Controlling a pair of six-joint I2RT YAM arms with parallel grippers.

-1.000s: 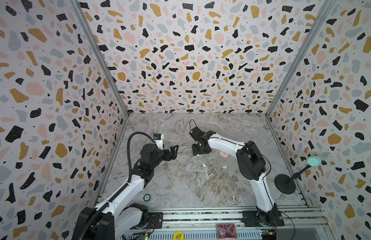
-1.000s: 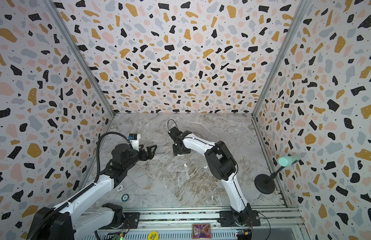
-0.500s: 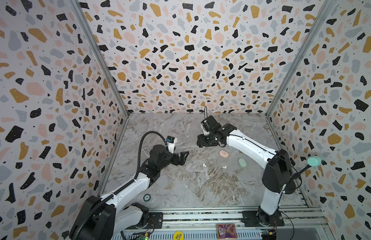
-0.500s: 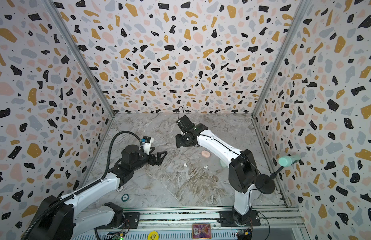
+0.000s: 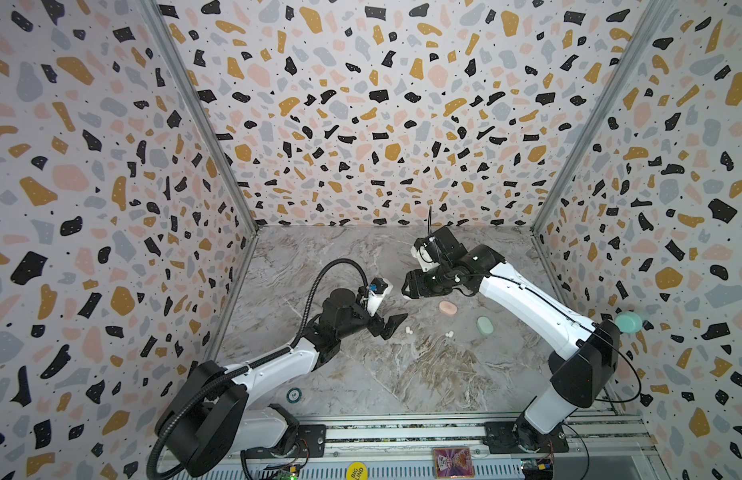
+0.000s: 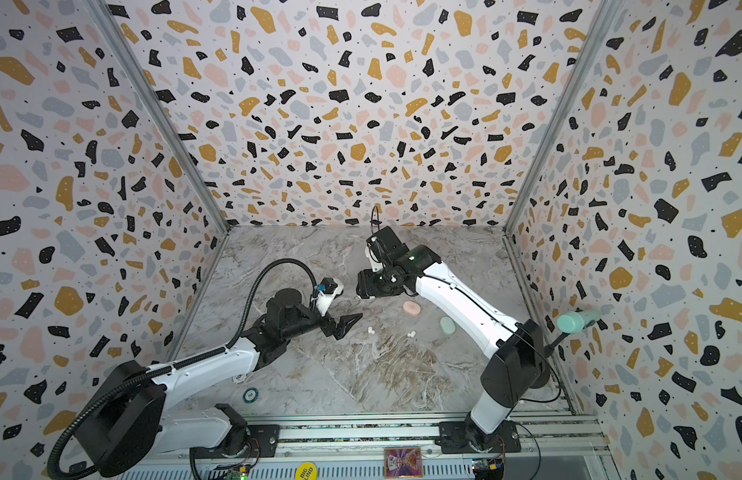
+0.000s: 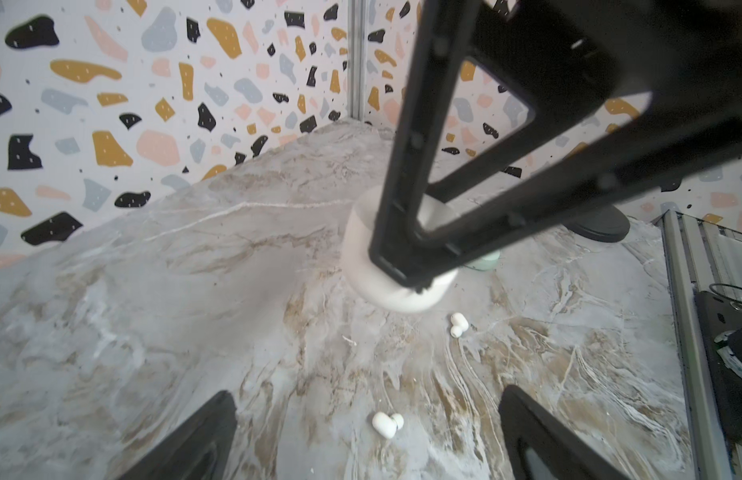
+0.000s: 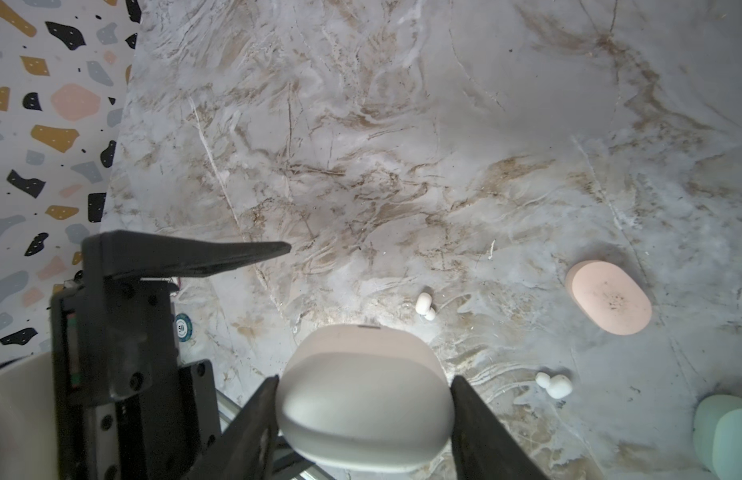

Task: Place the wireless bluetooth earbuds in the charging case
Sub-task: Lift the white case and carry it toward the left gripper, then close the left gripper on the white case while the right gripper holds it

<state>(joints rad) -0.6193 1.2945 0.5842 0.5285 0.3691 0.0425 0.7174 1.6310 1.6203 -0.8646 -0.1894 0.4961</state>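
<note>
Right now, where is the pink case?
In both top views the pink case lies on the marble table, right of the middle, close to the right gripper, with the mint green case beside it.

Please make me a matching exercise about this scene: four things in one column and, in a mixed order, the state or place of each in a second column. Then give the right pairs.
Things
1. white charging case
2. pink charging case
3. left gripper
4. white earbuds

States
A. open, holding nothing
B. two tiny pieces lying apart on the table
C. closed, lying flat on the table
D. gripped by the right gripper

Pairs: 1-D, 2-C, 3-A, 4-B
</note>
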